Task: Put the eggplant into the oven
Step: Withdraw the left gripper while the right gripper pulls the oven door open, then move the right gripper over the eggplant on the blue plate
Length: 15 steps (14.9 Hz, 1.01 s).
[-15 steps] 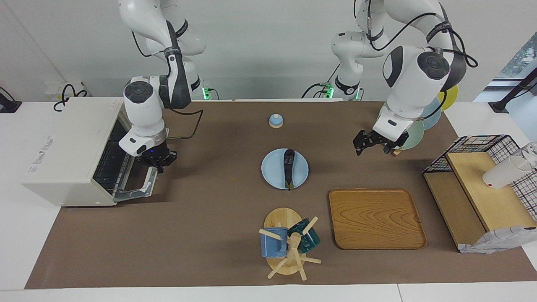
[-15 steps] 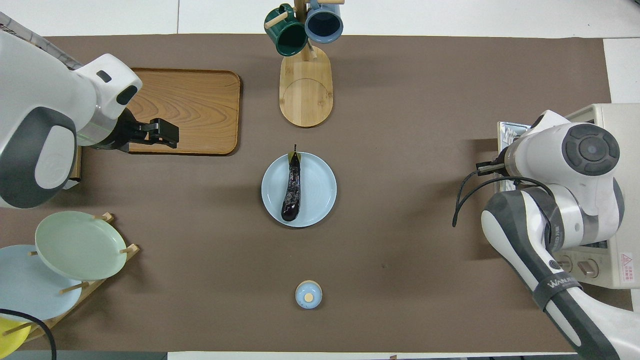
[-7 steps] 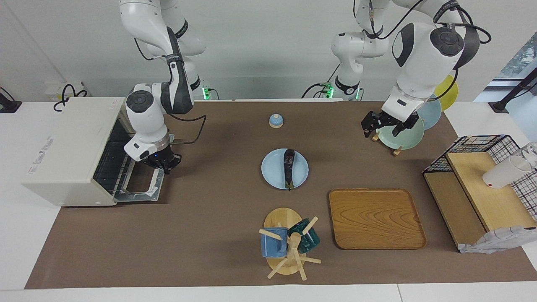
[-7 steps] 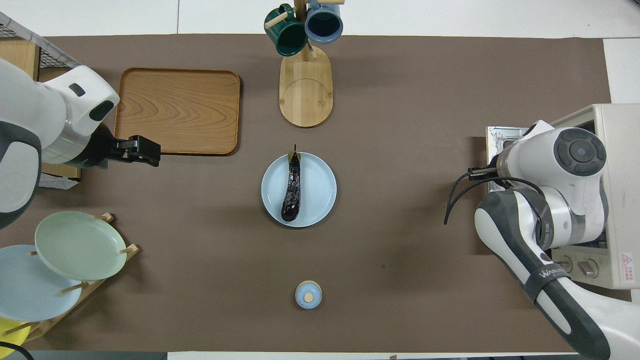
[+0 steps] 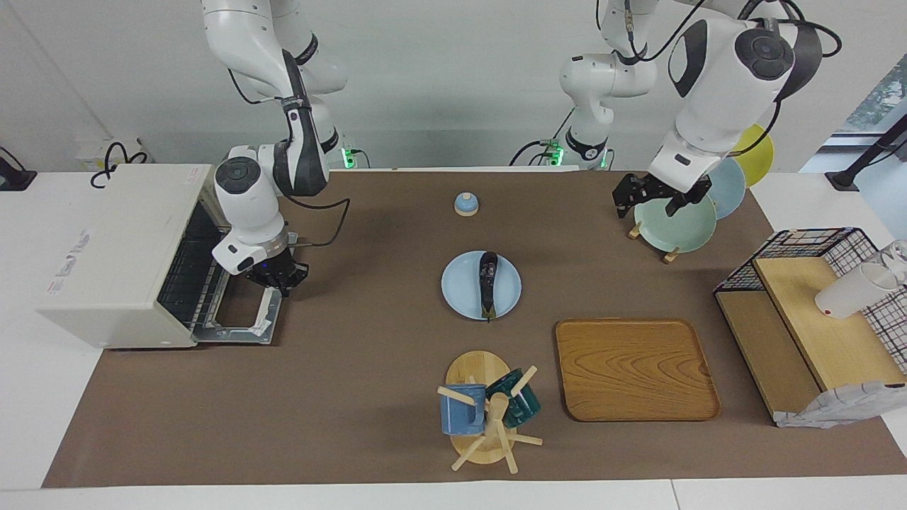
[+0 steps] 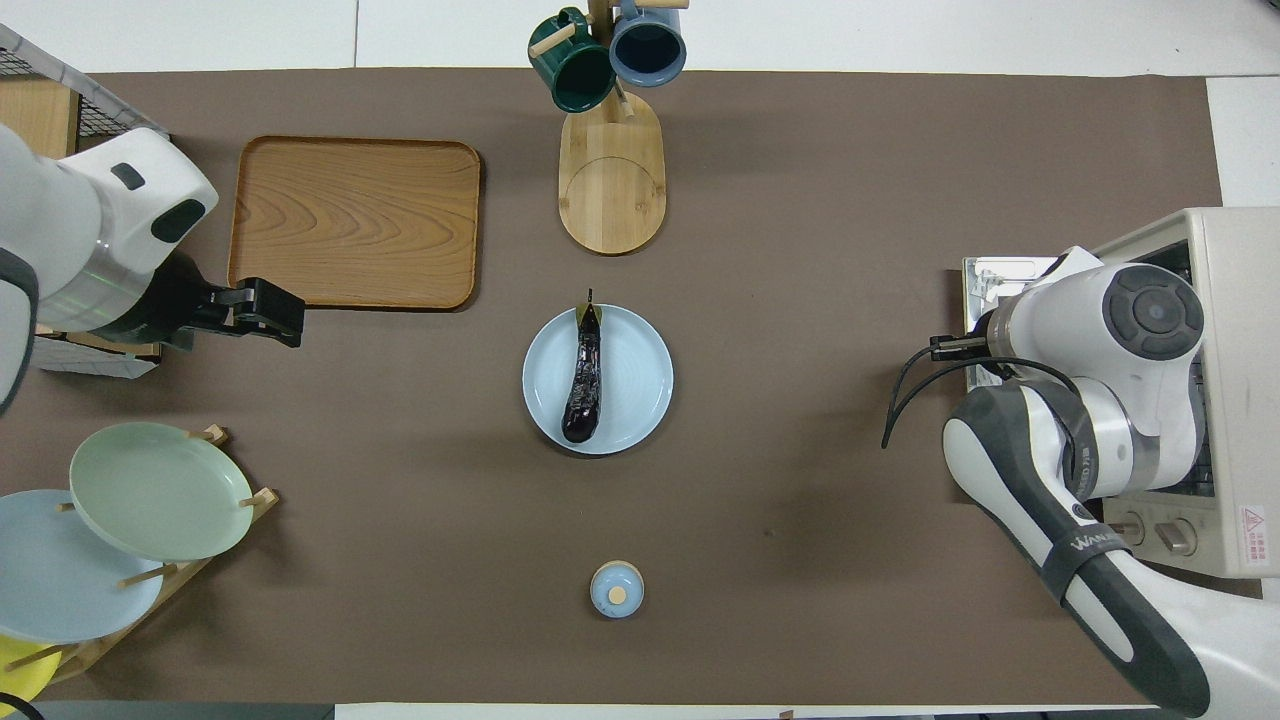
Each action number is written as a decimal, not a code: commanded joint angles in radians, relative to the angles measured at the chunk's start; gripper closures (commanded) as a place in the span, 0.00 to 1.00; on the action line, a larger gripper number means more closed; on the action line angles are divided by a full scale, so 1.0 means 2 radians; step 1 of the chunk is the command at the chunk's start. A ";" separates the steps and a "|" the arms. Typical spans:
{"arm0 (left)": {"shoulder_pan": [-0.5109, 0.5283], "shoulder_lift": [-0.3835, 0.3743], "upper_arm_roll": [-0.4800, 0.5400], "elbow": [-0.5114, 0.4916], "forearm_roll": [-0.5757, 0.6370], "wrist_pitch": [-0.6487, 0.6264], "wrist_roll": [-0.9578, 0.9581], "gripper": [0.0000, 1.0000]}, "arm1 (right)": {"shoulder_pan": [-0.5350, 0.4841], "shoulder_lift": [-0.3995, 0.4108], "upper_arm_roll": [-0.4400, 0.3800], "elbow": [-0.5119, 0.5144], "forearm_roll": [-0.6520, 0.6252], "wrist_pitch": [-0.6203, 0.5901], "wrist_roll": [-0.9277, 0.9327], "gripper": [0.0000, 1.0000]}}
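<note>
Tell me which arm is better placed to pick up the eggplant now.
Probably the left: its gripper is open and empty near the plate rack. The right gripper is shut at the oven door. The eggplant lies between them.

You've got one eggplant (image 5: 487, 276), one oven (image 5: 120, 255), two mugs (image 5: 462, 409), one tray (image 5: 635, 368), one bell (image 5: 465, 204), four plates (image 6: 632, 400), three racked.

Blue plate (image 5: 464, 287), wooden tray (image 5: 635, 368), mug tree (image 5: 489, 414) with two mugs, plate rack (image 6: 130, 520), wire basket (image 5: 815, 248), small bell (image 5: 465, 204).
</note>
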 commanded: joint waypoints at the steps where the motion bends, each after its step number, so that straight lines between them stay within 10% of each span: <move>1: -0.001 0.010 0.001 0.037 0.015 -0.047 0.005 0.00 | 0.011 -0.010 0.001 -0.022 0.014 0.028 0.008 1.00; 4: 0.001 -0.007 0.000 0.021 0.015 -0.061 0.008 0.00 | 0.051 -0.001 0.003 0.016 0.047 0.010 0.027 1.00; 7: 0.009 -0.035 -0.001 -0.021 0.015 -0.052 0.007 0.00 | 0.086 0.008 0.011 0.062 0.067 -0.002 0.103 0.62; 15: 0.027 -0.042 -0.001 -0.045 -0.011 0.022 0.009 0.00 | 0.195 0.081 0.032 0.289 0.065 -0.185 0.143 0.64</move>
